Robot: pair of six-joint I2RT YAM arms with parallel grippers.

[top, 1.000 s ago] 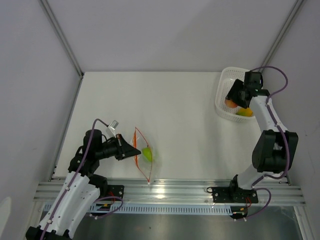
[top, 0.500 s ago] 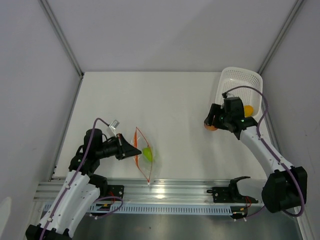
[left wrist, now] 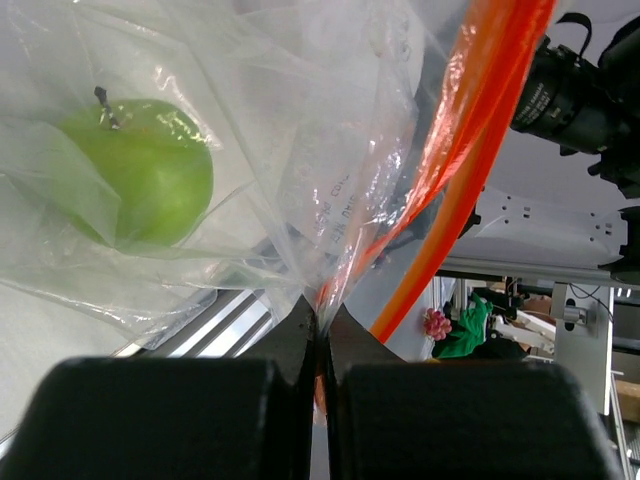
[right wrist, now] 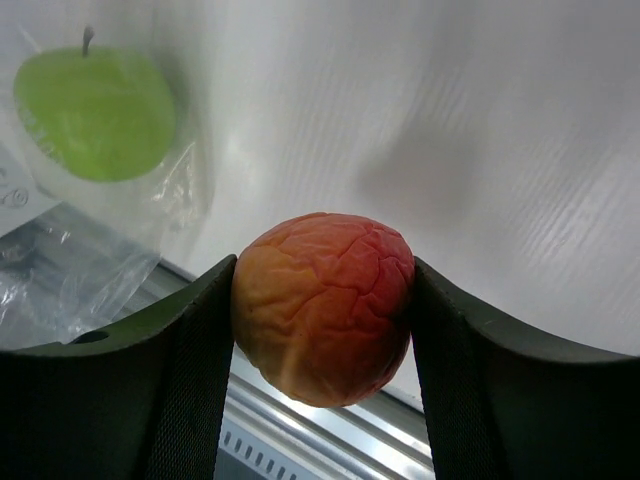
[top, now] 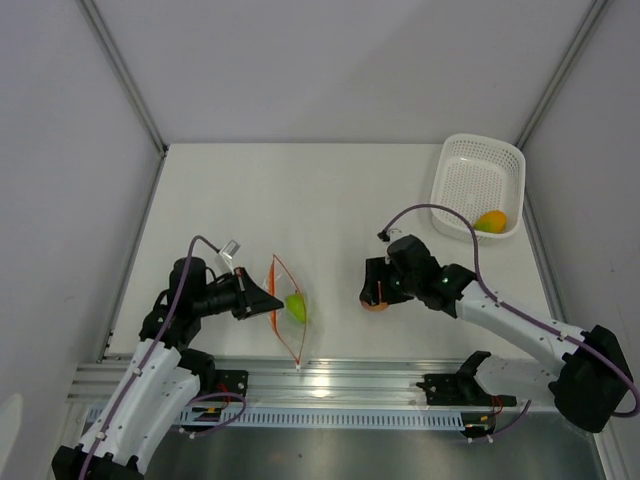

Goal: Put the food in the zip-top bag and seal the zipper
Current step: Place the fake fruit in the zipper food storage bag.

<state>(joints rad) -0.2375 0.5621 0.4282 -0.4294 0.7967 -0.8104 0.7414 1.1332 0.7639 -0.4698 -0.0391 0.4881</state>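
Observation:
The clear zip-top bag (top: 288,312) lies near the table's front edge with its mouth held open; its red-orange zipper (top: 273,292) shows as a loop. A lime-green fruit (top: 296,306) sits inside the bag, and also shows in the left wrist view (left wrist: 140,170) and the right wrist view (right wrist: 95,115). My left gripper (top: 268,303) is shut on the bag's mouth edge (left wrist: 322,300). My right gripper (top: 374,297) is shut on the red-orange fruit (right wrist: 322,305), held to the right of the bag. The yellow-orange fruit (top: 490,221) lies in the basket.
A white perforated basket (top: 478,185) stands at the back right. A metal rail (top: 340,380) runs along the table's front edge, just beyond the bag.
My right arm lifted the red-orange fruit out of the basket and carried it left and forward toward the bag. The left arm and bag have not moved.

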